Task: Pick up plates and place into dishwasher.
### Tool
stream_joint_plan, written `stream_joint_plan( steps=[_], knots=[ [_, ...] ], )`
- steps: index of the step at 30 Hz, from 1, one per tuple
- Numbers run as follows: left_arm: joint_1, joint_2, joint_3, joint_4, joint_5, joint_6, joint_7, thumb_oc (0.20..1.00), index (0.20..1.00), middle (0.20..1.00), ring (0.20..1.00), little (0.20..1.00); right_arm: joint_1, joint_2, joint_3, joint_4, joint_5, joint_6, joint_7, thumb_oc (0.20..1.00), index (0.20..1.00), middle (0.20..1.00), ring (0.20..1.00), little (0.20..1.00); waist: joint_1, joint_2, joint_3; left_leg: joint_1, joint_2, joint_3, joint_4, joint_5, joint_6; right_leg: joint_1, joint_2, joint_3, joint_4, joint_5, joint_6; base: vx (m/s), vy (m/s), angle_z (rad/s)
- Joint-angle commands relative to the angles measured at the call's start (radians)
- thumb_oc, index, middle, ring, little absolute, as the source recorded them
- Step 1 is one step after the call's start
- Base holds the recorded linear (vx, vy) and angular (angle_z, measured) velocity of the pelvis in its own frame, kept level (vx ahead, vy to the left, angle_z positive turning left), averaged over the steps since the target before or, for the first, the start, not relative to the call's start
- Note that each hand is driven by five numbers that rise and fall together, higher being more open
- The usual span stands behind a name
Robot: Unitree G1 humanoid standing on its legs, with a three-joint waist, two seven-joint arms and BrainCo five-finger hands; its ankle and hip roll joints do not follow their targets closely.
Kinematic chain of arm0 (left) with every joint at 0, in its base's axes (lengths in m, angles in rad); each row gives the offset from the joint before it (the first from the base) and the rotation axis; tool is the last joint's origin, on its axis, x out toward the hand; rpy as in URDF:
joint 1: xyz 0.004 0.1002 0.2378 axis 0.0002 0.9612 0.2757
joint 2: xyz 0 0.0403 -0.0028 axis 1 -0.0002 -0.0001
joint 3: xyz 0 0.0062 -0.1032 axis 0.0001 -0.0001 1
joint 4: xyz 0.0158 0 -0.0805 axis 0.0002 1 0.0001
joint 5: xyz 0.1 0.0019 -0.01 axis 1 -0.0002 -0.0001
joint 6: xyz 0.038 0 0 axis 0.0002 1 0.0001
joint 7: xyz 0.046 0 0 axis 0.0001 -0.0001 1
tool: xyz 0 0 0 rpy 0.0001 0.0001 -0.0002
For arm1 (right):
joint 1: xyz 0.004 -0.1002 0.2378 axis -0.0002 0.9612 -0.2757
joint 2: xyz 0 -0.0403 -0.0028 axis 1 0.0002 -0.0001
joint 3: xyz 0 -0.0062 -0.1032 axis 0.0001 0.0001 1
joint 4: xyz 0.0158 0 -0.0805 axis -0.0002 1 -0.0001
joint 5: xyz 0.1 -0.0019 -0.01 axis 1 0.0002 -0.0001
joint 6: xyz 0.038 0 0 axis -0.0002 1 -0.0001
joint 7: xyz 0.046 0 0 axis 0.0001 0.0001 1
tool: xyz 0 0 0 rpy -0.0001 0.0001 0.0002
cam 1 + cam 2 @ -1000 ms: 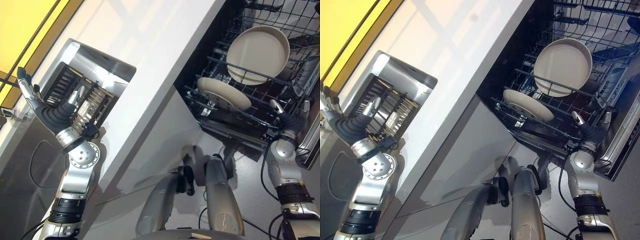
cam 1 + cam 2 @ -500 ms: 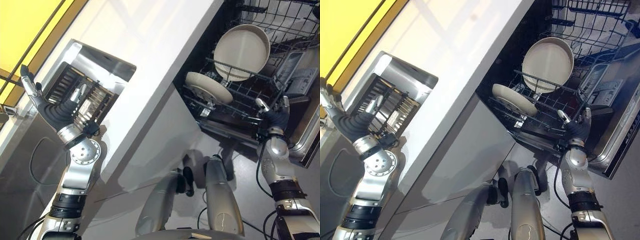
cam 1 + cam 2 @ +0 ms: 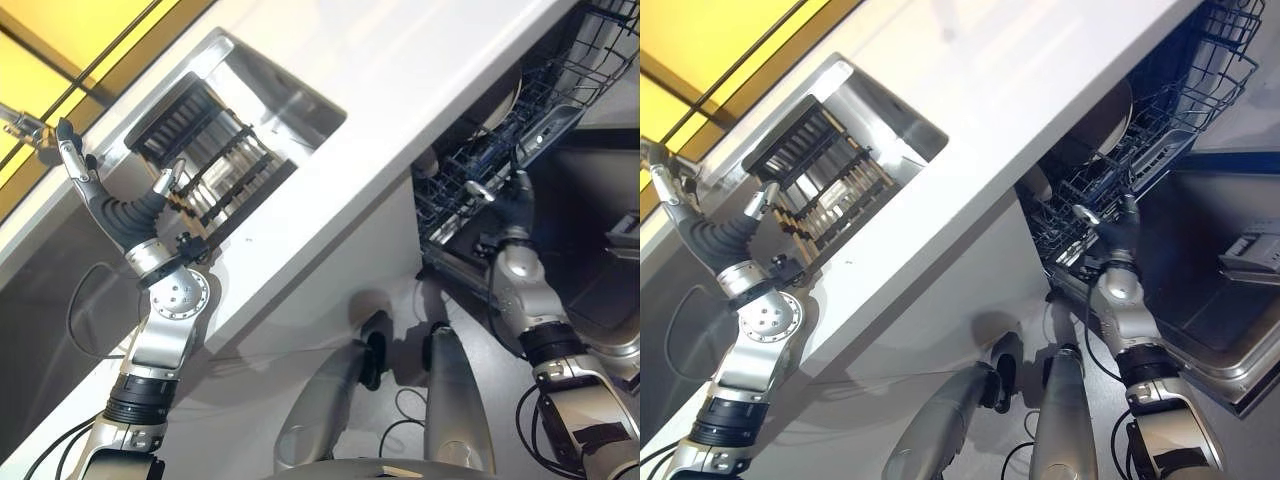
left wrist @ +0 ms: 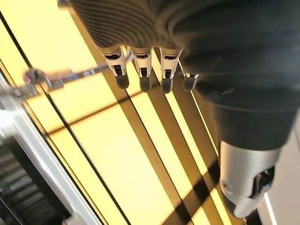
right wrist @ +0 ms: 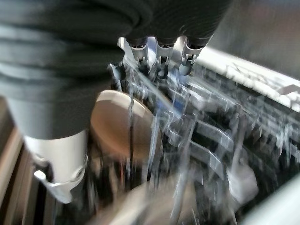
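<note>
Right hand (image 3: 505, 195) sits at the rack (image 3: 520, 125) front, fingers straight, holding nothing; plates (image 5: 119, 124) stand inside the rack under the counter (image 3: 400, 90); left hand (image 3: 105, 195) spread, raised by the sink (image 3: 215, 150); judgement: push the rack squarely, avoiding jolts

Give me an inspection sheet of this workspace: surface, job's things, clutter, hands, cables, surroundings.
Surface: white counter with a sunken sink.
Job's things: dishwasher open, its rack pulled out; plates stand in the rack, mostly hidden by the counter edge.
Clutter: dark drying rack in the sink.
Hands: left hand raised by the sink, fingers straight, holding nothing; right hand at the rack's front edge, hold unclear.
Cables: black loops beside both arms and on the floor.
Surroundings: yellow panels with dark strips past the counter; grey floor.
</note>
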Motion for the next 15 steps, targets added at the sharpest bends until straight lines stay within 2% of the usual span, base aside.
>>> stream_joint_plan(
  steps=[1, 6, 15],
  knots=[
    [0.069, 0.049, 0.013, 0.009, 0.013, -0.012, 0.005, 1.0, 1.0, 1.0, 1.0, 1.0, -0.261, 0.082, 0.077, -0.094, -0.07, -0.114, 0.063, 1.0, 1.0, 1.0, 1.0, 1.0, 0.066, -0.085, 0.077, -0.074, -0.09, 0.062, 0.133, -0.058, 0.127, 0.017, 0.013, 0.066, -0.054, 0.075, -0.001, -0.05, -0.028, 0.26],
    [0.085, 0.07, 0.041, 0.008, 0.017, -0.046, -0.011, 1.0, 1.0, 1.0, 1.0, 1.0, -0.286, 0.086, 0.075, -0.09, -0.063, -0.138, 0.048, 1.0, 1.0, 1.0, 1.0, 1.0, 0.103, -0.096, 0.076, -0.081, -0.098, 0.038, 0.126, -0.054, 0.137, 0.022, -0.004, 0.032, -0.044, 0.061, 0.0, -0.05, -0.048, 0.28],
    [0.076, 0.107, 0.053, 0.024, 0.005, -0.086, -0.039, 1.0, 1.0, 1.0, 1.0, 1.0, -0.327, 0.069, 0.069, -0.067, -0.038, -0.177, 0.04, 1.0, 1.0, 1.0, 1.0, 1.0, 0.121, -0.098, 0.065, -0.068, -0.108, 0.017, 0.109, -0.056, 0.143, 0.045, -0.023, 0.019, -0.064, 0.072, 0.002, -0.04, -0.04, 0.1]
  ],
)
